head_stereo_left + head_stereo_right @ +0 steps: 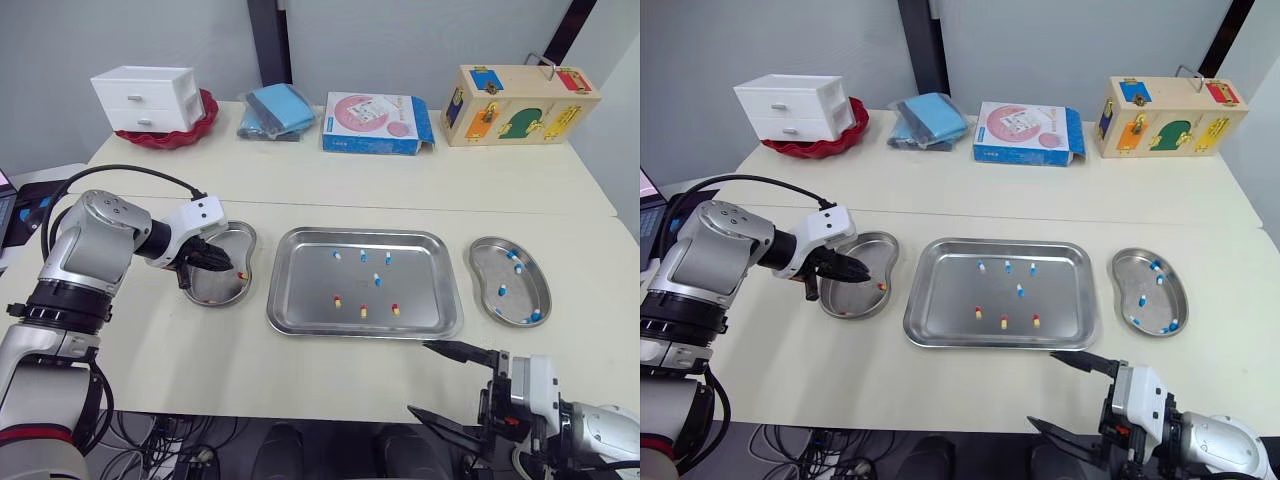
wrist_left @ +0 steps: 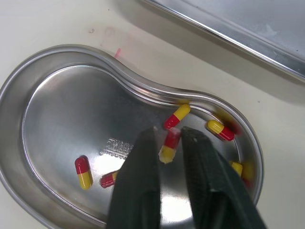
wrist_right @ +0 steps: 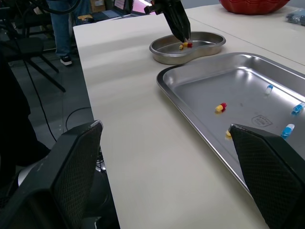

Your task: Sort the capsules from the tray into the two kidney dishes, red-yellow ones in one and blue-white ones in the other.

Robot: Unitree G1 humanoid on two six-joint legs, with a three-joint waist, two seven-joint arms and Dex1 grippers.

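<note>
The steel tray (image 1: 300,312) lies mid-table with several blue-white capsules (image 1: 377,279) and three red-yellow capsules (image 1: 363,311) in it. To its left, the left kidney dish (image 2: 52,100) holds several red-yellow capsules (image 2: 83,171). My left gripper (image 2: 169,133) hangs just above this dish, shut on a red-yellow capsule (image 2: 170,143) at its fingertips. The right kidney dish (image 1: 485,262) holds several blue-white capsules (image 1: 516,266). My right gripper (image 1: 425,378) is wide open and holds nothing, low at the table's front edge, near the tray's front right corner.
Along the back edge stand a white drawer unit (image 1: 148,97) on a red dish, a blue packet (image 1: 277,110), a flat box (image 1: 375,123) and a wooden latch box (image 1: 518,104). A person's legs (image 3: 62,28) stand beyond the left end.
</note>
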